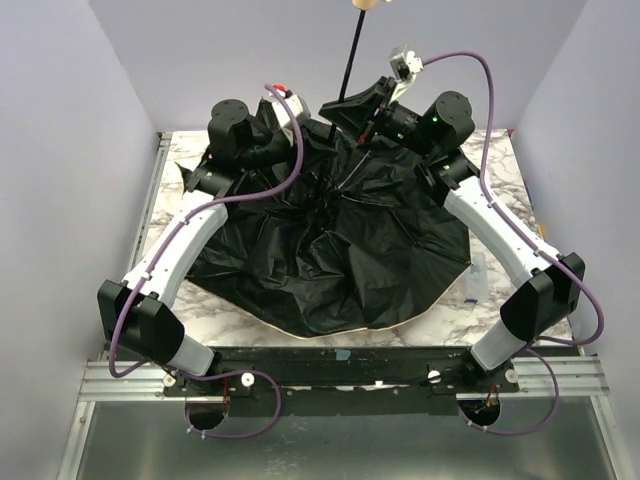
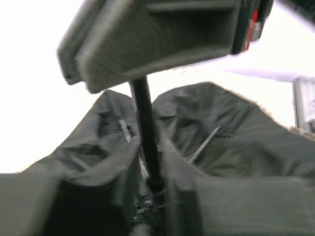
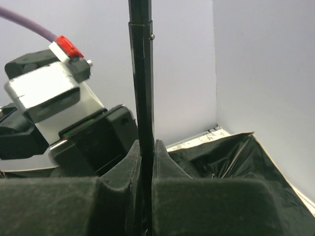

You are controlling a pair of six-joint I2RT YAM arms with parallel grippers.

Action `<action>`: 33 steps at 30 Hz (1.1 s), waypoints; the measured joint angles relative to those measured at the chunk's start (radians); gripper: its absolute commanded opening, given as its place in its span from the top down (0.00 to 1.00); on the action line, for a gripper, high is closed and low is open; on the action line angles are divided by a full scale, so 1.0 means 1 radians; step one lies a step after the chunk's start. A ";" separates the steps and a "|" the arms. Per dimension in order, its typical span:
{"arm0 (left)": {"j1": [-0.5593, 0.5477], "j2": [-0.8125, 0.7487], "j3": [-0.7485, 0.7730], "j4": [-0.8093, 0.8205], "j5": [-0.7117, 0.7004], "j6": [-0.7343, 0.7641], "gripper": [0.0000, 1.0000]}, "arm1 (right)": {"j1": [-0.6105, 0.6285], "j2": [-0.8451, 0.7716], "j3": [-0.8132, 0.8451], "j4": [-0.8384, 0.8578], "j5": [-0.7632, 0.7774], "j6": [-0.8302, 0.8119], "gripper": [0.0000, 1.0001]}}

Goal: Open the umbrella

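Observation:
The umbrella canopy (image 1: 330, 250) lies spread on the table with its black inner side up and a tan rim at the front. Its thin black shaft (image 1: 352, 60) rises toward the back, with the beige knob (image 1: 366, 4) at the top edge of the view. My right gripper (image 1: 350, 105) (image 3: 146, 147) is shut on the shaft (image 3: 141, 73) partway up. Lower down, near the runner, my left gripper (image 2: 146, 142) straddles the shaft (image 2: 147, 137) with a narrow gap on each side. That view is blurred.
The marble table (image 1: 230, 312) is boxed in by pale walls on three sides. A clear plastic box (image 1: 474, 275) lies by the canopy's right edge. The right gripper's body (image 2: 162, 34) hangs just above the left fingers, and the left wrist camera (image 3: 44, 93) sits beside the shaft.

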 measured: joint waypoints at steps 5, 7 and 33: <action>0.010 -0.025 -0.064 -0.076 -0.060 0.115 0.26 | -0.004 0.002 0.003 0.000 0.042 0.010 1.00; 0.027 -0.038 -0.107 -0.113 -0.076 0.148 0.21 | -0.005 0.002 0.004 0.000 0.059 0.008 1.00; 0.312 -0.151 -0.350 -0.362 -0.095 0.522 0.09 | -0.074 0.027 0.040 -0.064 0.096 -0.069 1.00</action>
